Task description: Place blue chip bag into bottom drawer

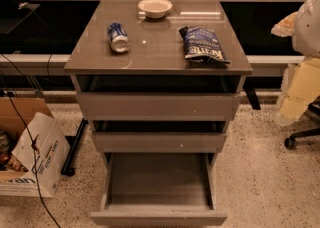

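Note:
The blue chip bag (202, 45) lies flat on the right side of the cabinet top (155, 54), with its white lettering facing up. The bottom drawer (159, 186) is pulled far out towards me, and its tray holds nothing. My gripper (286, 24) is at the right edge of the view, on the end of the pale arm. It is beside the cabinet, well right of the bag, well above the height of the cabinet top, and it touches nothing.
A blue-and-white soda can (118, 37) lies on its side at the left of the top. A white bowl (155, 7) stands at the back. The two upper drawers (159, 106) are slightly out. A cardboard box (31, 157) and cables lie on the floor at left, and a chair base (300, 137) at right.

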`<state>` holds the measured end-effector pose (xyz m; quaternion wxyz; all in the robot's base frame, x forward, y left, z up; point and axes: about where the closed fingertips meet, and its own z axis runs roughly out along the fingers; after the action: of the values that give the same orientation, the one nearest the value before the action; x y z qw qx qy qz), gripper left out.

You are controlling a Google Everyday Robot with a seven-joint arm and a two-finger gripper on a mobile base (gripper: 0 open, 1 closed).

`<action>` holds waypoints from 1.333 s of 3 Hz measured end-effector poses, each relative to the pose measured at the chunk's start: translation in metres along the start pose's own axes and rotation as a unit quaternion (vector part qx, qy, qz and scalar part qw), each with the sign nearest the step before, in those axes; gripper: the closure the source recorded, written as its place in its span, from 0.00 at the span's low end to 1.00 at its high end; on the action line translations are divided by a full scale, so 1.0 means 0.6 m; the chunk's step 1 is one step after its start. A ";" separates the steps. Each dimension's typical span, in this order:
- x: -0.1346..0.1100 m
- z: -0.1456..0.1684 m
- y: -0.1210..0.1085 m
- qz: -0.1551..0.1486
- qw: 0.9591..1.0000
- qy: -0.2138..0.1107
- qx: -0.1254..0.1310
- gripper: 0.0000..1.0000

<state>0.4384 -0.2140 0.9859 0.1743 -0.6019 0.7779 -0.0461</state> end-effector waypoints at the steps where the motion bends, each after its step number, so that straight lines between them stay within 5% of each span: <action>1: -0.002 -0.001 -0.001 0.000 1.000 -0.002 0.002 0.00; 3: -0.049 0.037 -0.026 0.012 0.998 -0.064 0.023 0.00; 4: -0.053 0.034 -0.030 0.012 0.997 -0.069 0.029 0.00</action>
<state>0.4686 -0.1855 0.9786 0.2456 -0.5888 0.7696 -0.0246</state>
